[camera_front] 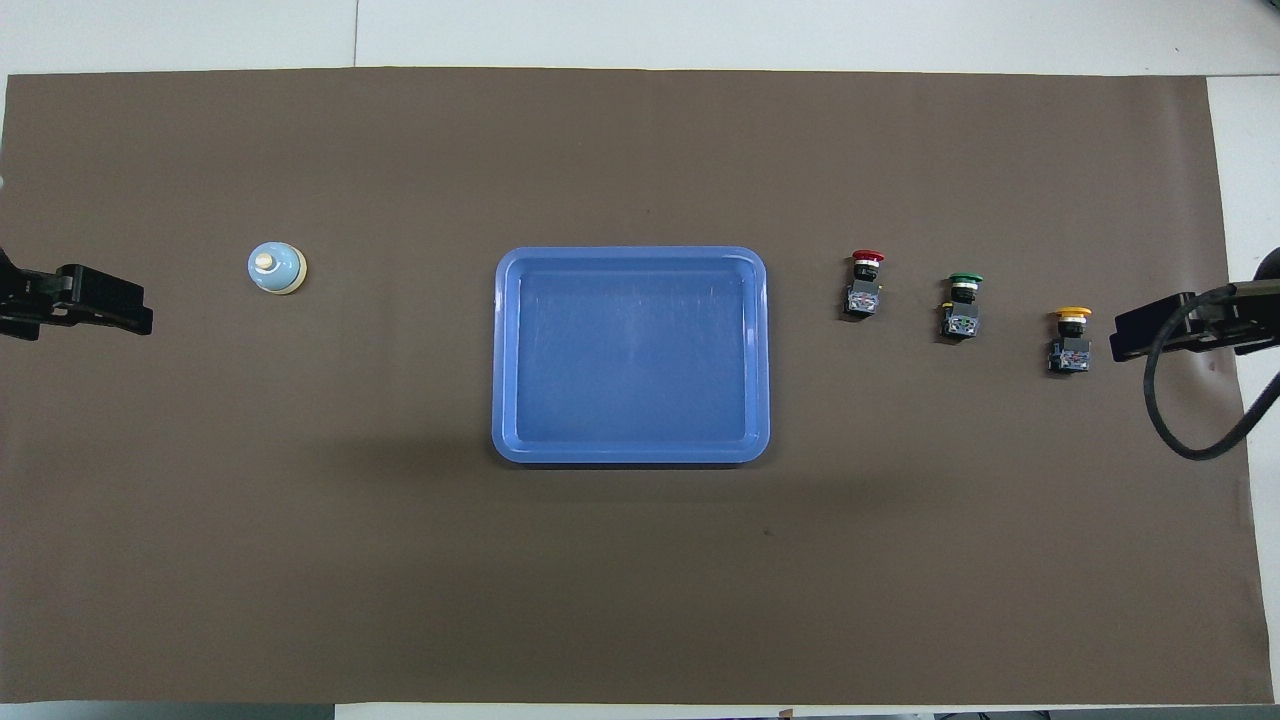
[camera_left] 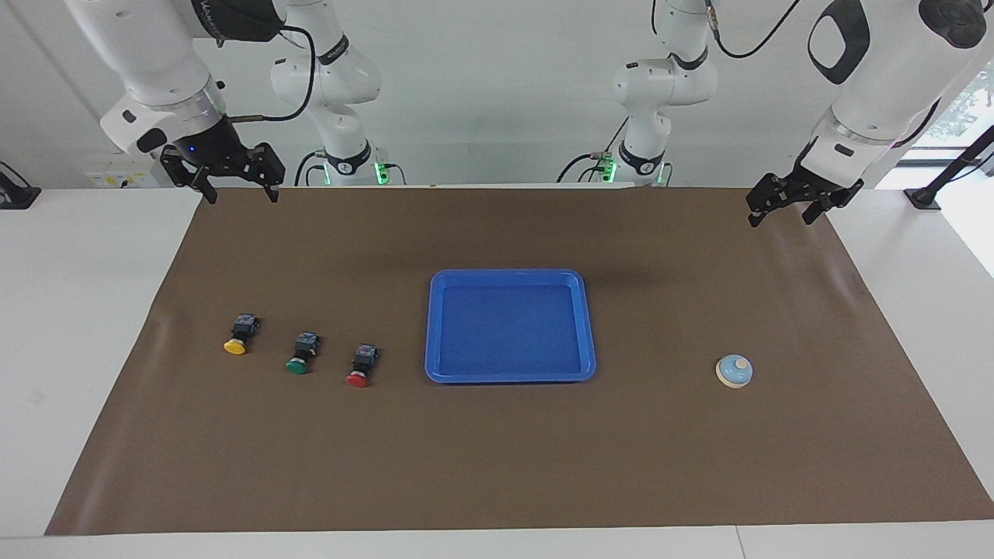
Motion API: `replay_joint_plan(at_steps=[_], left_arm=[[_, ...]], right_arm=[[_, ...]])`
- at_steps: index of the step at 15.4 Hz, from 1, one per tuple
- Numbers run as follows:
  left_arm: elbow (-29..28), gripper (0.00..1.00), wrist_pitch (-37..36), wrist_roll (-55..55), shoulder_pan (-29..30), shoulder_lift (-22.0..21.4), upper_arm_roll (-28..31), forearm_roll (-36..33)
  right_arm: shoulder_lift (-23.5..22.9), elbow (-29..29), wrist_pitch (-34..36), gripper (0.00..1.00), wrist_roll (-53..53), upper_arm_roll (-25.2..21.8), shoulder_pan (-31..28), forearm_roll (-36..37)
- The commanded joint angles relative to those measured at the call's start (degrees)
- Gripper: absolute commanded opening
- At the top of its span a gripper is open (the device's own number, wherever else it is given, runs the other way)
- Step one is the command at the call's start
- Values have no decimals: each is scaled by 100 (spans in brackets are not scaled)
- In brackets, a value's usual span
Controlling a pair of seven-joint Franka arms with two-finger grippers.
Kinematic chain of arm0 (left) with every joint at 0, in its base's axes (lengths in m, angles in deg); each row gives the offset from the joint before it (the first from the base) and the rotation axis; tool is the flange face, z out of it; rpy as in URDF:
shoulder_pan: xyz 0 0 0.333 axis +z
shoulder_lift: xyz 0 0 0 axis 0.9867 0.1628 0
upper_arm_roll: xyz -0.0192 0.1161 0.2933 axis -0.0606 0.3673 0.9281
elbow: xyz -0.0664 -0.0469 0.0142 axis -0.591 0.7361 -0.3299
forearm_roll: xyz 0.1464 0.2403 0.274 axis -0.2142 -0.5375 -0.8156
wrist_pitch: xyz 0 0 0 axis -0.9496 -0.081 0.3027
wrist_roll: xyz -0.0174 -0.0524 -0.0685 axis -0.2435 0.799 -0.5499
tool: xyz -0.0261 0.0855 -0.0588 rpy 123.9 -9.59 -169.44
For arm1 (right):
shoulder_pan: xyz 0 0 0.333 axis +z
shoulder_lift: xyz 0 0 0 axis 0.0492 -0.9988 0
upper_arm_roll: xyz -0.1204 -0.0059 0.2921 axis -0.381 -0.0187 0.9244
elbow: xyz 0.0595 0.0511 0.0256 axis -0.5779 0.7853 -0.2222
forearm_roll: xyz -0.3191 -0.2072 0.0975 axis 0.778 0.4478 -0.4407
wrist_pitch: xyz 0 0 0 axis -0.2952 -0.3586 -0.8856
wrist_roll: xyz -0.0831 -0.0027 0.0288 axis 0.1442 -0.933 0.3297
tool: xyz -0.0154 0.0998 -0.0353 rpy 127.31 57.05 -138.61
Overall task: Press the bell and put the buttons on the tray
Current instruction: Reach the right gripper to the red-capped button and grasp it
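Left gripper [camera_left: 783,208] hangs in the air over the middle of the desk's short side at the left arm's end, fingers apart, nothing between them. Right gripper [camera_left: 237,189] hangs over the matching spot at the right arm's end, fingers also spread wide, holding nothing. Both arms wait, neither touching any object.

Desk is covered by a brown mat [camera_front: 640,600]. Tray [camera_left: 434,334] lies flat near the desk's middle, nothing in it. Bell [camera_left: 734,370] stands upright on the mat toward the left arm's end, well apart from the tray, knob up, and slightly farther from the robots than the tray's middle.

3 buttons lie on the mat between the tray and the right arm's end of the desk, set in a slanted row, each with its cap pointing away from the robots:
- red button [camera_left: 361,367]: closest to the tray, farthest of the 3 from the robots.
- green button [camera_left: 303,353]: middle of the row.
- yellow button [camera_left: 241,335]: closest to the desk edge at the right arm's end, nearest of the 3 to the robots.

Buttons are separate from one another; none touches the tray.
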Motion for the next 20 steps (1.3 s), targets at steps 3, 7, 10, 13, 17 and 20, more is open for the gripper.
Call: replay_joint_plan(at_steps=[3, 7, 10, 13, 17, 20], left_arm=[[-94, 100, -57, -12, 21, -296, 54, 65], [-94, 100, -48, -12, 30, -296, 54, 65], [-103, 100, -57, -12, 30, -296, 54, 65], [-94, 100, -57, -12, 30, -296, 63, 65], [-94, 100, -57, -12, 30, -296, 54, 65], [-94, 100, -57, -12, 30, -296, 54, 65]], right_arm=[[117, 104, 65, 100, 110, 24, 34, 11], [231, 376, -267, 100, -345, 94, 271, 11], [425, 973, -944, 100, -541, 94, 473, 2], [452, 1535, -1708, 100, -725, 94, 605, 2], [-47, 1880, -2430, 100, -1391, 94, 842, -33], [-531, 1950, -2974, 100, -1499, 94, 817, -33]])
